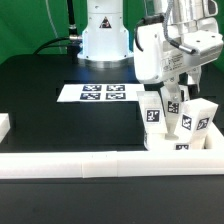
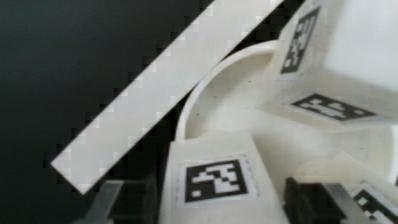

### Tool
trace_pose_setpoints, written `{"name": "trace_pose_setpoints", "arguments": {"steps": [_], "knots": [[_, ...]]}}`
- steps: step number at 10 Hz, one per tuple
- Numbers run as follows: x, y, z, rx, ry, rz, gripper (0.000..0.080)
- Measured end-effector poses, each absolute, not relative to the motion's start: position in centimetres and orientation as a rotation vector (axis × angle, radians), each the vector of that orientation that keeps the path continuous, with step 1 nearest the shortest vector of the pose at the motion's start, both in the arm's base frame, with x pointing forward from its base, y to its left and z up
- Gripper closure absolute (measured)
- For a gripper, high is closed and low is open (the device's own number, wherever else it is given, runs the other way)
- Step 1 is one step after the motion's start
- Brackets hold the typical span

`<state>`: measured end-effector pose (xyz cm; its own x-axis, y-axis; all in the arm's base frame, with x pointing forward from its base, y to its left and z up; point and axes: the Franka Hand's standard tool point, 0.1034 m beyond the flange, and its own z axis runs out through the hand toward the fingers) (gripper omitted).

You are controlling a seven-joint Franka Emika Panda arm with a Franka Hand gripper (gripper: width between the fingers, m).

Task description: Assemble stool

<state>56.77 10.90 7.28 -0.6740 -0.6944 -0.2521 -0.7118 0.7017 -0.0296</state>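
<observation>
The gripper (image 1: 173, 100) hung over the stool at the exterior view's right, its fingers (image 2: 118, 200) clamped on a leg (image 2: 219, 180) that stood between them, a dark pad pressed to each flank. That leg's square tag faced the wrist camera, squarely between the fingers.

Under the fingers lay the round seat (image 1: 181, 143), a thick white disc resting on the black table (image 1: 50, 100) and touching the long white rail (image 1: 100, 162) that ran along the near edge. Two more legs (image 1: 152, 111) stood upright on the seat: in the exterior view the one held under the gripper stood between them, and in the wrist view one sat beyond the fingertips and the other beside the right finger. Whether they were seated in sockets could not be told.

The marker board (image 1: 99, 93) lay flat on the table, well apart from the fingers, toward the arm's white base (image 1: 104, 38). A small white block (image 1: 4, 126) sat at the exterior view's left edge.
</observation>
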Motion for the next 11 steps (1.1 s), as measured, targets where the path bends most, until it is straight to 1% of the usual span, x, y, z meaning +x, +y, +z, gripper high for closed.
{"name": "trace_pose_setpoints", "arguments": {"steps": [2, 3, 4, 5, 7, 9, 11], "knots": [[56.8, 10.9, 7.4, -1.192, 2.635, 0.102, 0.0456], [57.1, 11.0, 8.4, -1.244, 2.594, 0.105, 0.0241], [57.3, 11.1, 9.3, -1.236, 2.581, 0.111, 0.0241], [57.5, 11.3, 10.1, -1.27, 2.551, 0.114, 0.0169], [57.4, 11.1, 9.7, -1.486, 2.436, 0.073, 0.0155], [57.3, 11.3, 9.7, -1.692, 2.308, 0.042, 0.0151], [57.3, 12.1, 9.9, -2.058, 2.056, 0.0, 0.0151]]}}
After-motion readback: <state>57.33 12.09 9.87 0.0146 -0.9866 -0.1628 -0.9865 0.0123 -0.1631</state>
